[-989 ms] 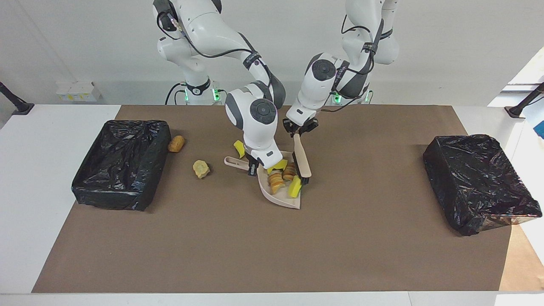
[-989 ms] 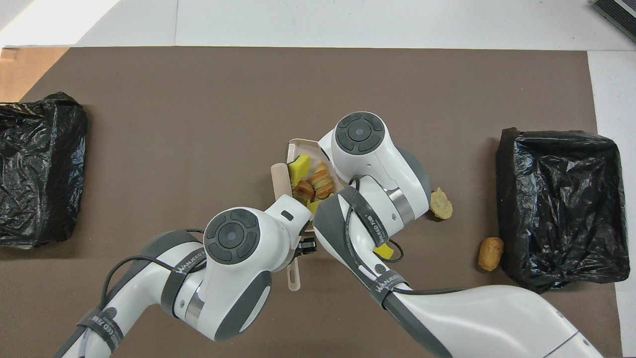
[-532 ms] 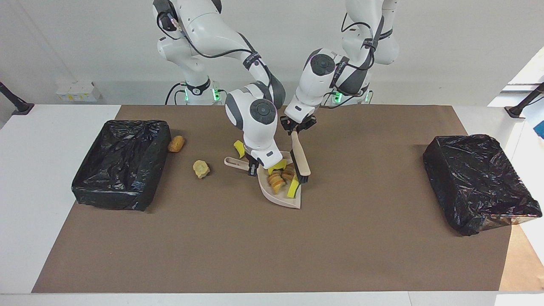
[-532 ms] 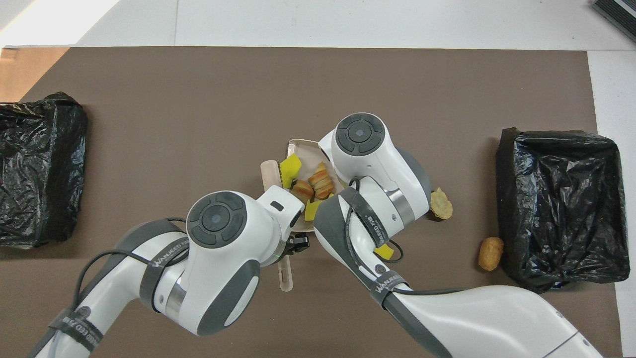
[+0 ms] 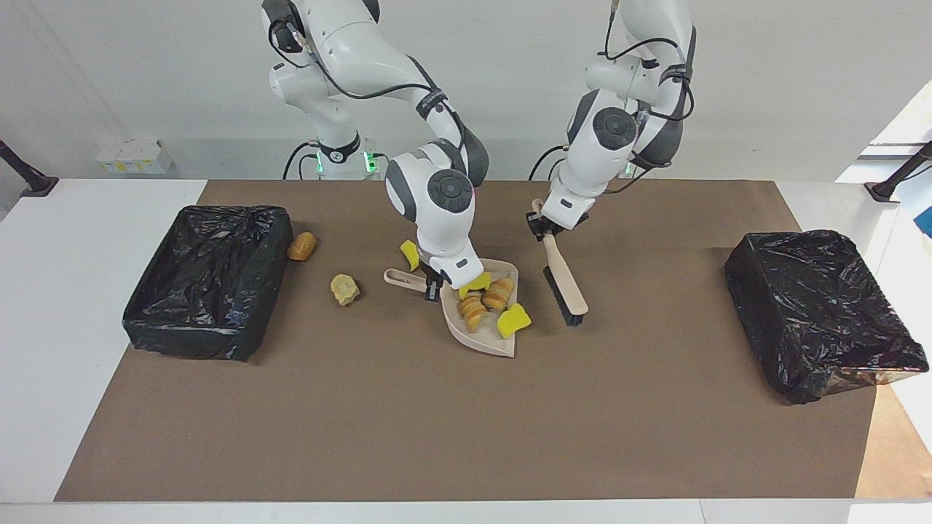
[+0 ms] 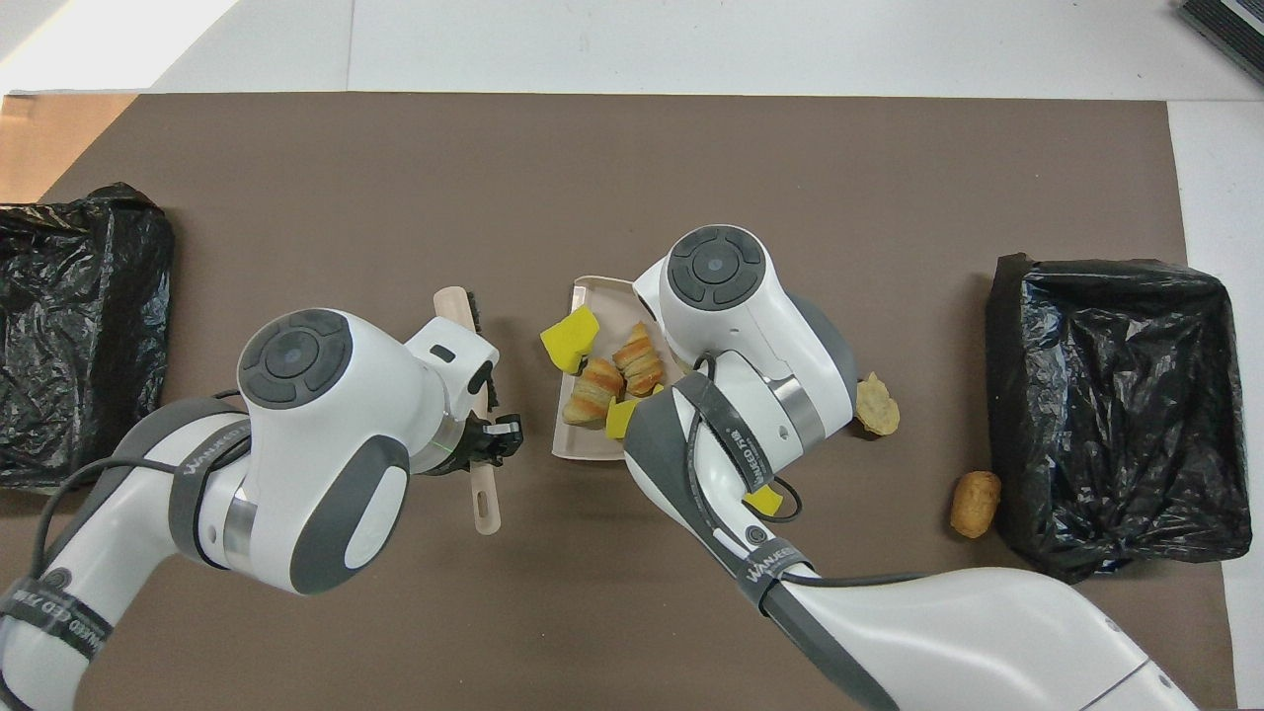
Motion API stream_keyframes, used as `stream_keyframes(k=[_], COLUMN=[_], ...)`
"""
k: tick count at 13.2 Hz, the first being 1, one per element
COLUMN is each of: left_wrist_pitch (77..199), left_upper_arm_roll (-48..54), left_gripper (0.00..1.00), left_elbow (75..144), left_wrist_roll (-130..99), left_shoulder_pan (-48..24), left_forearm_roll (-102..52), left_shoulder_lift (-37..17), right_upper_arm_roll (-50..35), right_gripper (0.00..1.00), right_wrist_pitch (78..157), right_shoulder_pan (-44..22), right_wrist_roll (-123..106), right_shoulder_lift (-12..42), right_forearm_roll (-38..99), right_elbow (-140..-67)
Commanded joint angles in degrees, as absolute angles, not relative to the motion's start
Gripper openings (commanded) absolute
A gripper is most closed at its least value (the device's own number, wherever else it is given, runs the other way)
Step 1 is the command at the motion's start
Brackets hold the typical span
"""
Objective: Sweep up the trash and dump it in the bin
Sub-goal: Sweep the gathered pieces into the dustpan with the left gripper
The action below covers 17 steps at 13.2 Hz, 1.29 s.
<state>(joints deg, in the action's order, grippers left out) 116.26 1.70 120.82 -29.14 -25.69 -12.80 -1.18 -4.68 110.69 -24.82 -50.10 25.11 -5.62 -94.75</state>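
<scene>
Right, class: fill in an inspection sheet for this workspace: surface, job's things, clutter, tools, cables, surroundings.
Surface: brown mat on a white table.
Job's things: four scraps in the dustpan, one at its rim; three loose scraps on the mat toward the right arm's end; black-lined bins, one at each end.
Clutter: nothing seen.
Tools: left tool shut on the brush handle, beside the dustpan; right tool shut on the dustpan handle.
Cables: black cables along both arms.
Surroundings: white wall.
</scene>
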Motion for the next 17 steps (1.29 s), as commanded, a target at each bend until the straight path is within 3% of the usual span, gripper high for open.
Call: stream_keyframes(k=[1, 7, 17], left_wrist_pitch=[119.88, 118.13, 110.74], left_upper_arm_roll=[2.37, 2.90, 2.28], left_gripper=[0.00, 0.00, 0.00], left_elbow=[121.55, 121.99, 121.03], left_wrist_roll=[-24.98, -20.92, -21.27], left_shoulder_pan=[-25.92, -35.85, -29.53], left_forearm_roll=[-12.13, -12.13, -9.93], left_shoulder_lift=[-3.69, -2.90, -2.37], right_upper_arm_roll=[-5.10, -5.10, -5.10], right_gripper=[0.00, 0.00, 0.00], right_wrist_pitch=[112.15, 112.93, 113.73], right_shoulder_pan=[-24.52, -24.52, -24.52], right_wrist_roll=[-49.75, -49.75, -49.75], right_shoulder_lift=[23.47, 23.38, 23.03], right_forearm_roll=[-5.45, -5.45, -5.45], right_elbow=[-97.91, -98.26, -99.23])
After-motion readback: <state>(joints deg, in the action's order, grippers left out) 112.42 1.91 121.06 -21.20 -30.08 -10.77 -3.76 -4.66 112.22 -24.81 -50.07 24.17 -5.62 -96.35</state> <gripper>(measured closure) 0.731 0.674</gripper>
